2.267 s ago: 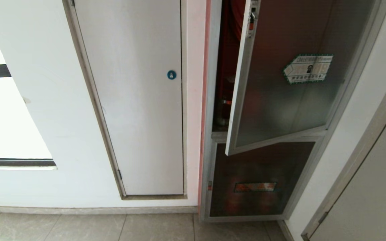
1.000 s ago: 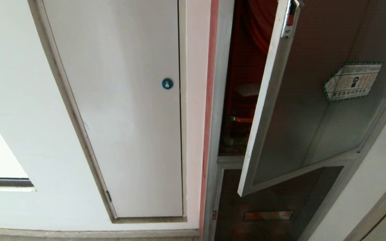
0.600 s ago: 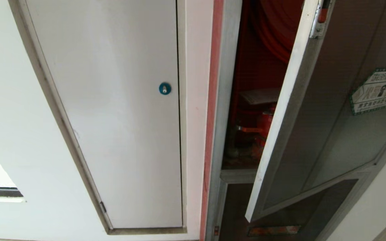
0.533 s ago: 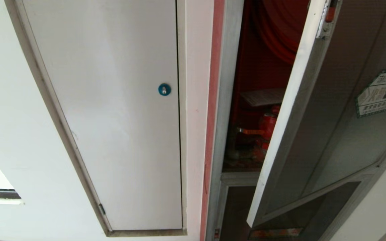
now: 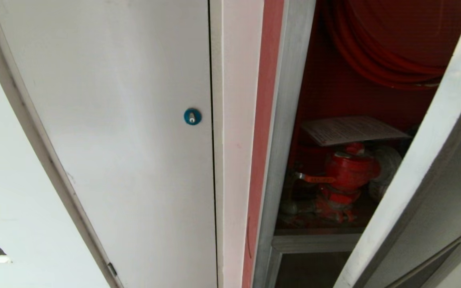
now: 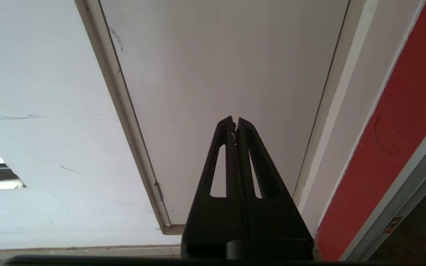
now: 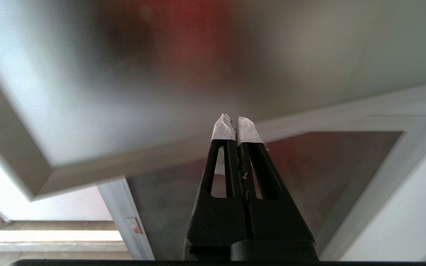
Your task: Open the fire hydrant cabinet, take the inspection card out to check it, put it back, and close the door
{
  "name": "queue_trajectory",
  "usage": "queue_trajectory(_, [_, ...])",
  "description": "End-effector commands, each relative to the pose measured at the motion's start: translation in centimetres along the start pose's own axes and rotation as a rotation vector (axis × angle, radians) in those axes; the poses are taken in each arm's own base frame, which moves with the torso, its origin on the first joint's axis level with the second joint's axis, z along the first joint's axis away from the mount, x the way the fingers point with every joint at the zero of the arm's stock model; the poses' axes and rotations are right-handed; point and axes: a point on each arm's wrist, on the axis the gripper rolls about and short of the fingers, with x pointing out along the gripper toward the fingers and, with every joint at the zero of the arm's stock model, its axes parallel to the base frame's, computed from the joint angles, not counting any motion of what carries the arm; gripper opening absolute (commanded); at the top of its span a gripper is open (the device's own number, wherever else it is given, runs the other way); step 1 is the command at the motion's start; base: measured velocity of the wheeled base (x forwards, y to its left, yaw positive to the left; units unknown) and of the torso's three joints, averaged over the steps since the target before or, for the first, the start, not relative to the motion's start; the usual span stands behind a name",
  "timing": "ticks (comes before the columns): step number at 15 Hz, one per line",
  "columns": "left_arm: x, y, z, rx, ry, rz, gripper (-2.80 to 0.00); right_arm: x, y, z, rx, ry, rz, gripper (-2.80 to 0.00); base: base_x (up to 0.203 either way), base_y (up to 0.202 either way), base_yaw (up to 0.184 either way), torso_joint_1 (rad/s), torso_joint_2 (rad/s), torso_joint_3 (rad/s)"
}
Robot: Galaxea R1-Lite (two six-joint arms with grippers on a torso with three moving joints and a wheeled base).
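Pale inspection card [image 5: 352,130] lies atop the valve [image 5: 346,172], apart from both clenched, empty grippers.

We see the fire hydrant cabinet [image 5: 290,120] framed in brushed matt aluminium, its door [image 7: 142,74] of hazy tinted glass, and the inspection card [image 5: 352,130] papery, matt.

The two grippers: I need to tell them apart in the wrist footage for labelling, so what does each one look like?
Both are matte black, with two long tapering fingers, each pierced by a slim triangular cutout, rising from a broad black base. The left gripper has bare black fingertips. The right gripper has white tape or padding wrapped over its fingertips. No cables or markings show.
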Motion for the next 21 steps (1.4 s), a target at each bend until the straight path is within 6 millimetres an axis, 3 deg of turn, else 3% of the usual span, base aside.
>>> queue_trajectory(1, [0.0, 0.0, -0.2, -0.004, 0.005, 0.001, -2.8, 0.0, 0.0, 0.0, 0.0, -0.002, 0.0, -2.8, 0.062, 0.0, 0.0, 0.007, 0.01, 0.007])
queue_trajectory(18, [0.0, 0.0, -0.2, -0.006, 0.005, 0.001, -2.8, 0.0, 0.0, 0.1, -0.005, -0.002, -0.002, -2.8, 0.0, 0.0, 0.0, 0.0, 0.0, 0.0])
queue_trajectory(21, [0.0, 0.0, -0.2, -0.006, 0.005, 0.001, -2.8, -1.2, 0.0, 3.5, 0.007, -0.083, -0.019, -2.8, 0.0, 0.0, 0.0, 0.0, 0.0, 0.0])
